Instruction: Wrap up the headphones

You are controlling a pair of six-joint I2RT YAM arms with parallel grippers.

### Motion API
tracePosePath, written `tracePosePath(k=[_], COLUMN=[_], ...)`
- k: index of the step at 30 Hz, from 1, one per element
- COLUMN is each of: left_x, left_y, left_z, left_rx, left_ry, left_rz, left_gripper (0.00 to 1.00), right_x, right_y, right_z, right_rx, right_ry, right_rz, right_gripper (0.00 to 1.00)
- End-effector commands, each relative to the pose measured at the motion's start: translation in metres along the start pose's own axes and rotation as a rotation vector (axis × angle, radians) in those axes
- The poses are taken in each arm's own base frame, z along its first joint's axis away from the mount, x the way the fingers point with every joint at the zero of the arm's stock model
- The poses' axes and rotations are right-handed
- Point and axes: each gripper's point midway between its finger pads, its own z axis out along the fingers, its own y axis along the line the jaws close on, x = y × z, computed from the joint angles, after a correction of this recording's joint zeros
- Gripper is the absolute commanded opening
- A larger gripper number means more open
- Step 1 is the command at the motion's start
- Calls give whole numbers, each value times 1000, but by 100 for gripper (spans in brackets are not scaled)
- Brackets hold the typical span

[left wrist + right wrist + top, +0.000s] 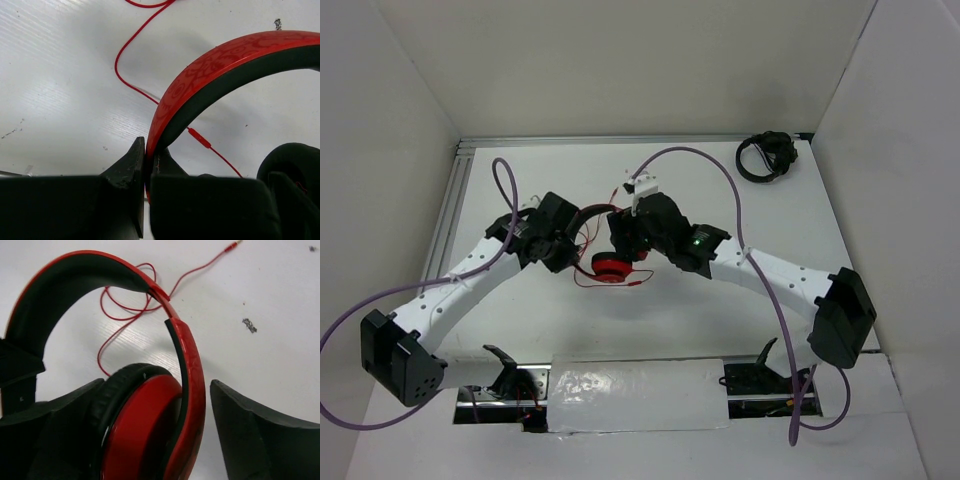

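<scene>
The red headphones (610,267) are held up above mid-table between both arms, one red earcup facing up. My left gripper (578,240) is shut on the red, black-lined headband (210,75), pinching it near the middle of its arc. My right gripper (623,243) is open and straddles the other earcup (140,430) and the headband arm (192,390). Its left finger (65,420) lies against the black pad, and its right finger (255,430) stands apart from the band. The thin red cable (125,315) lies in loose loops on the table, its plug (234,246) free.
All-black headphones (765,157) rest at the far right corner. White walls close in the table (520,330) on the left, right and back. A metal rail (445,215) runs along the left edge. Purple arm cables (720,170) arch over the work area.
</scene>
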Motion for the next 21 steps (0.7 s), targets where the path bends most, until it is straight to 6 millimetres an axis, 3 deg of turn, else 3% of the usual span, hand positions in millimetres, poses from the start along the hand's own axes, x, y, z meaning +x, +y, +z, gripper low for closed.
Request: tracePosePath(k=[1, 3, 4, 5, 7, 9, 12, 13, 14, 16, 21], left_x=[-9, -9, -9, -9, -8, -7, -7, -7, -9, -15, -39], left_y=[-28, -29, -31, -32, -35, -39, -48, -47, -46, -36, -27], left_z=[-22, -24, -25, -25, -27, -27, -30, -32, -33, -38, -55], left_rx=[117, 128, 135, 144, 160, 178, 235, 236, 237, 197, 181], left_ry=[-43, -53, -55, -56, -56, -52, -66, -70, -76, -102, -214], left_rz=[-71, -77, -75, -69, -57, -27, 85, 124, 146, 179, 288], left_gripper=[0, 0, 0, 0, 3, 15, 50, 75, 84, 99, 99], right_x=[-7, -9, -9, -15, -23, -29, -35, -38, -38, -39, -46], right_y=[-7, -13, -11, -12, -13, -11, -7, -7, -8, -5, -7], right_z=[-1, -3, -3, -8, -13, -17, -24, -27, -28, -34, -44], right_rx=[85, 146, 141, 163, 167, 146, 112, 101, 94, 54, -36], right_ry=[-13, -24, -25, -50, -76, -89, -107, -113, -111, -121, -145], right_rz=[11, 28, 25, 16, 21, 1, -46, -62, -107, -151, -304], right_gripper=[88, 64, 56, 41, 29, 20, 13, 8, 4, 3, 4])
